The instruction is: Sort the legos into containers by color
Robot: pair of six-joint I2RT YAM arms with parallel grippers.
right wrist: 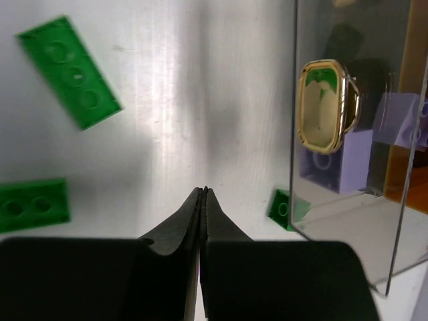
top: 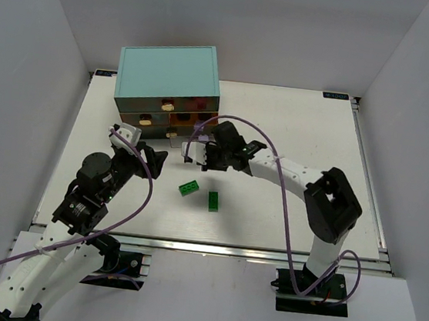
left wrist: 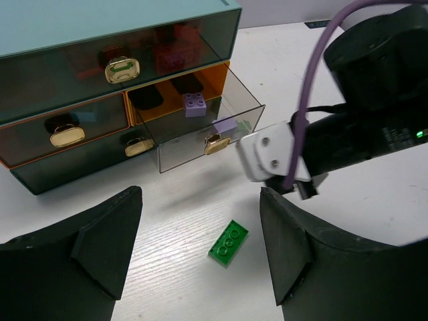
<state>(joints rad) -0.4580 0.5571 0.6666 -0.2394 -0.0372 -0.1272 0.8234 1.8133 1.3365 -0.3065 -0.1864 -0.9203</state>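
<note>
The right fingers (right wrist: pixel 184 224) are shut tight with nothing between them, low over the tabletop (right wrist: pixel 160 134). Left of them lie a green lego plate (right wrist: pixel 70 72), upper left, and a second plate (right wrist: pixel 33 206), lower left. At right, the pulled-out drawer (right wrist: pixel 348 234) holds lavender bricks (right wrist: pixel 328 167). The left fingers (left wrist: pixel 100 247) stand wide open, empty.

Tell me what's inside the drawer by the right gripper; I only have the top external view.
Observer: The left wrist view shows the open drawer holding a lavender brick and a second lavender piece.
Operator: Is the right gripper carrying anything?
Observer: No. In its own wrist view the right gripper is shut, with nothing between its fingers.
Operator: And the left?
Observer: The left gripper is open and empty. A green brick lies framed between its fingers, untouched.
</note>
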